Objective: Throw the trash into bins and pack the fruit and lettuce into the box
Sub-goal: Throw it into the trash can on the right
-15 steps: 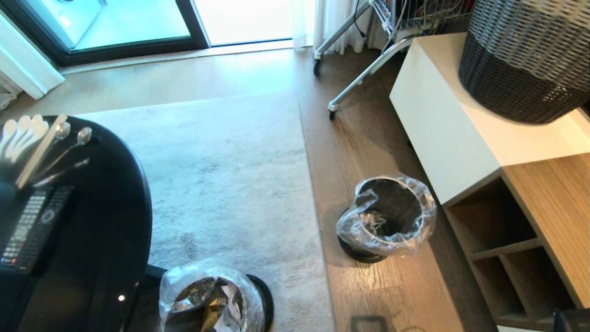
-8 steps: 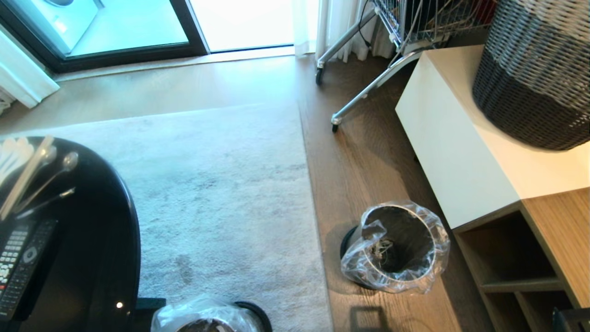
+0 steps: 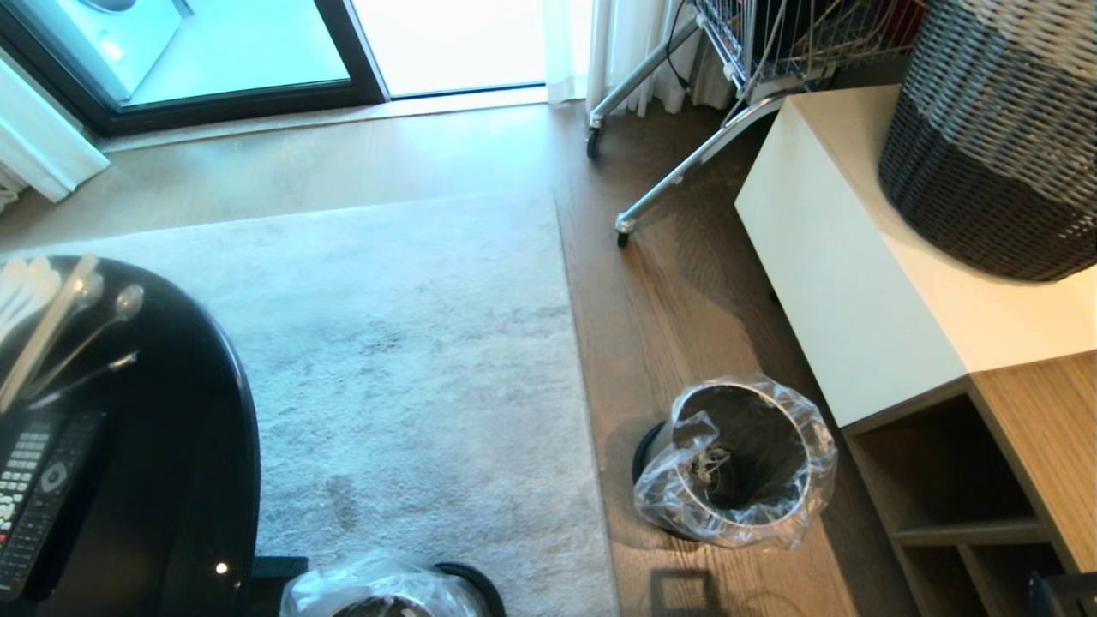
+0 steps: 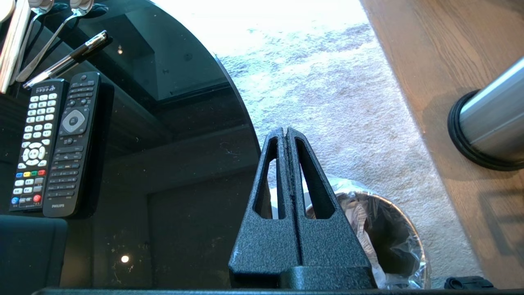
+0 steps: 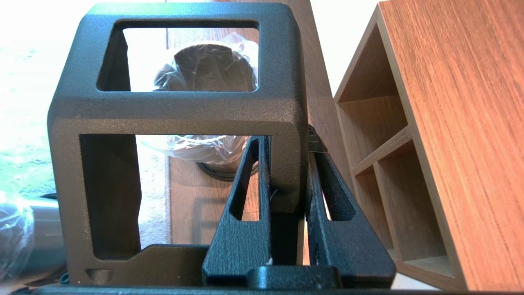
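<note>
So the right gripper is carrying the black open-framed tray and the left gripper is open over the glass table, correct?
Not quite. The left gripper is shut and holds nothing; the left wrist view shows its fingers pressed together above the edge of the glass table. The right gripper does grip the black open-framed tray, as the right wrist view shows.

Left gripper (image 4: 286, 135) closed above a lined bin (image 4: 385, 237).
Two remotes (image 4: 53, 143) lie near the black glass table's (image 4: 172, 123) edge, beside a pen (image 4: 65, 59) and spoons (image 4: 49, 28).
</note>
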Available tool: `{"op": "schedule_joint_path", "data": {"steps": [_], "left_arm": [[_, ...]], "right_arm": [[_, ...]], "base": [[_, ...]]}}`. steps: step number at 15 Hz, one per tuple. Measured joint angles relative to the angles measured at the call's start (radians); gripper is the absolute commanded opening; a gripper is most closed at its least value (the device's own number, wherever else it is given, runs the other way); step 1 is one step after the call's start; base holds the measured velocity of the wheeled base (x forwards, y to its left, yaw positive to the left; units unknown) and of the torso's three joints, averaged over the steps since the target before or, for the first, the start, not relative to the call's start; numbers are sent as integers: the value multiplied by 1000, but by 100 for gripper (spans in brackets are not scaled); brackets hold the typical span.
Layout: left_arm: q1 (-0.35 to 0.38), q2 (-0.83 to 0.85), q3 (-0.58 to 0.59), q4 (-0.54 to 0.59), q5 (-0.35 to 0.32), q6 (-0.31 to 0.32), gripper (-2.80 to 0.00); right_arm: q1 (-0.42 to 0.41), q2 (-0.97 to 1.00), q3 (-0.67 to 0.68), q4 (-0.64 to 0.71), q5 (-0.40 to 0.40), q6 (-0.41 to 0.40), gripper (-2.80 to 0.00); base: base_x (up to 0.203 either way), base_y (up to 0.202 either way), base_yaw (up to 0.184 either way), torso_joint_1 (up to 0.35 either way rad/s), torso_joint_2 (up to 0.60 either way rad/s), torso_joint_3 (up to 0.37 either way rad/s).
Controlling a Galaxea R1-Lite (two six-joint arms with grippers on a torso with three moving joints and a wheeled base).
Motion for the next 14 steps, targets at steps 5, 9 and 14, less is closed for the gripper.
{"op": "schedule_joint_path", "data": {"steps": [5, 9, 14], "left_arm": [[0, 0, 0, 0, 1, 1, -280], [0, 0, 0, 0, 1, 0, -280], [0, 0, 0, 0, 0, 1, -280]], "right_arm": [[0, 0, 0, 1, 12, -61, -280], [0, 0, 0, 3, 12, -27, -280], [0, 0, 0, 0, 7, -1, -280]], "base": [[0, 0, 0, 0, 0, 0], [0, 0, 0, 0, 0, 0], [0, 0, 0, 0, 0, 0]]}}
